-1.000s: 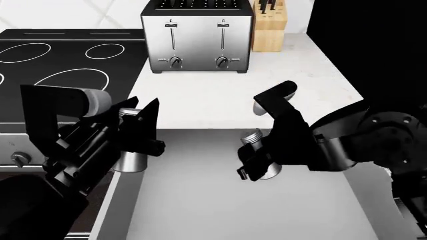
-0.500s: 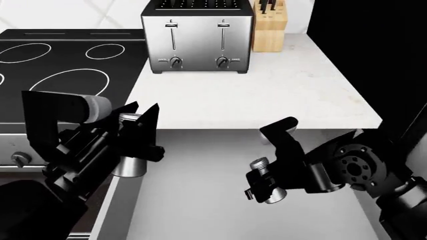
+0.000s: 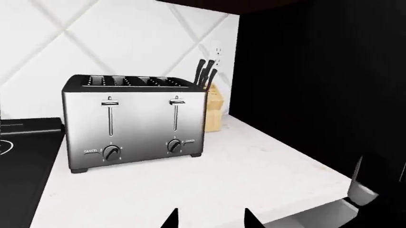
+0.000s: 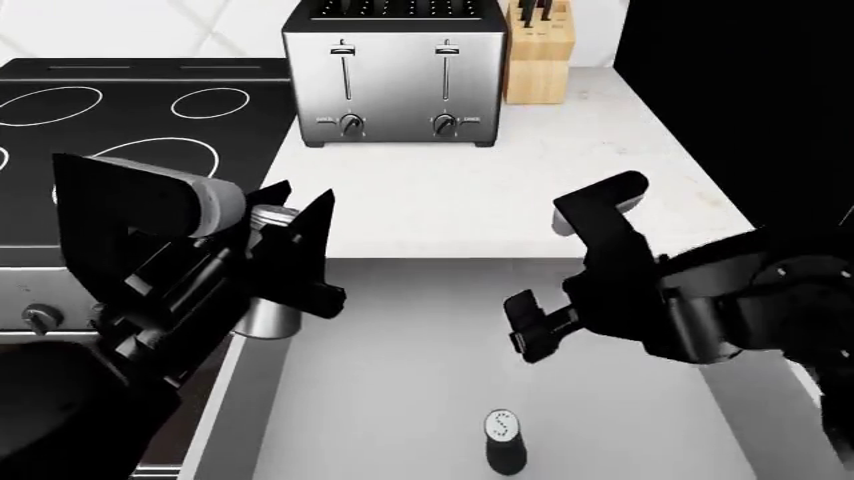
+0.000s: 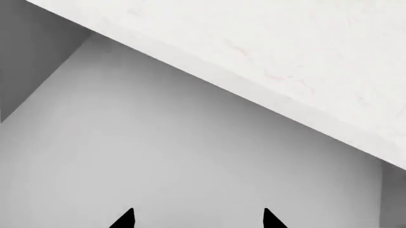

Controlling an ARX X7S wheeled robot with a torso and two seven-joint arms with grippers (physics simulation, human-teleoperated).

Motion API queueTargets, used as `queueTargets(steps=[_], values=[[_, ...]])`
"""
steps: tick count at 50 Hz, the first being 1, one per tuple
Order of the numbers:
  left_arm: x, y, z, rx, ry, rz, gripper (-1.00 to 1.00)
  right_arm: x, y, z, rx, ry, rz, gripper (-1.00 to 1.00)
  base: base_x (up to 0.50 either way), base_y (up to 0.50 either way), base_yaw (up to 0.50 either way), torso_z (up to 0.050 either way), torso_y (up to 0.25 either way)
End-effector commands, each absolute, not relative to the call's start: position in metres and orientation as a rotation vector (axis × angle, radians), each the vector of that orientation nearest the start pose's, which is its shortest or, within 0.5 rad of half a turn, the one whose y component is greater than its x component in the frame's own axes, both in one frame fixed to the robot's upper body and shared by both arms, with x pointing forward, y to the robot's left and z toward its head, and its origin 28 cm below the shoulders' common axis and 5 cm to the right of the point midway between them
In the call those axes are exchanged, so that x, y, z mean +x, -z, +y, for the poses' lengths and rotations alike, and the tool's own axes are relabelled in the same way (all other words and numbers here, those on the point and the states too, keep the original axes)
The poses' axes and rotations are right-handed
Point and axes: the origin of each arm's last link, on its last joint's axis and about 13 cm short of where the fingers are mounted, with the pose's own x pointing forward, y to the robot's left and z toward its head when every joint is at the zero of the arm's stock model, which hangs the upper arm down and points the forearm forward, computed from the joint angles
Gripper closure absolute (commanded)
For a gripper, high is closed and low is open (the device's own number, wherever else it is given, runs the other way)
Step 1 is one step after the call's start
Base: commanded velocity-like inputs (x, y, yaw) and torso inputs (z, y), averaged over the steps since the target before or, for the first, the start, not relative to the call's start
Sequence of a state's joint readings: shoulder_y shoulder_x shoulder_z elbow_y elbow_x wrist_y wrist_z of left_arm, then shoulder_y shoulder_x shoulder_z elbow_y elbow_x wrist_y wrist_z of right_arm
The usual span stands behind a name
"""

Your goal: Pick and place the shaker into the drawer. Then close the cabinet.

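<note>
One small dark cylindrical shaker with a ribbed silver top [image 4: 503, 440] now stands upright on the floor of the wide, shallow pale-grey drawer [image 4: 387, 400], low in the head view's centre; half a second ago the right gripper [image 4: 577, 275] held it. That gripper has risen, jaws spread and empty. The left gripper [image 4: 287, 245], mid-left, seems closed around a metal shaker [image 4: 267, 318], though its fingers hide the contact. Placement looks done; closing remains. The drawer's front edge lies out of frame, with bare floor around the shaker.
</note>
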State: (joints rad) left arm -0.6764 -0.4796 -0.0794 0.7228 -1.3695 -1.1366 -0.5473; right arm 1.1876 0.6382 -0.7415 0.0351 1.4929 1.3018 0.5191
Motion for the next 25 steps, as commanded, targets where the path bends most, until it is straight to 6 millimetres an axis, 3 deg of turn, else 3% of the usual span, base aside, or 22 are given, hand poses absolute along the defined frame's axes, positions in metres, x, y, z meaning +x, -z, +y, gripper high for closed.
queueTargets(steps=[1, 7, 15, 25], values=[[0.215, -0.258, 0.214, 0.030, 0.499, -0.126, 1.00, 0.252, -0.316, -0.135, -0.385, -0.267, 0.434, -1.00, 0.00, 0.00, 0.00, 0.000, 0.000], [0.222, -0.261, 0.205, 0.151, 0.572, -0.142, 1.00, 0.224, -0.360, -0.136, -0.440, -0.198, 0.298, -1.00, 0.00, 0.00, 0.00, 0.000, 0.000], [0.237, -0.252, 0.201, 0.298, 0.624, -0.127, 1.00, 0.194, -0.396, -0.138, -0.464, -0.122, 0.175, -1.00, 0.00, 0.00, 0.00, 0.000, 0.000], [0.258, -0.211, 0.194, 0.461, 0.621, -0.083, 1.00, 0.167, -0.426, -0.132, -0.496, -0.086, 0.063, -1.00, 0.00, 0.00, 0.00, 0.000, 0.000]])
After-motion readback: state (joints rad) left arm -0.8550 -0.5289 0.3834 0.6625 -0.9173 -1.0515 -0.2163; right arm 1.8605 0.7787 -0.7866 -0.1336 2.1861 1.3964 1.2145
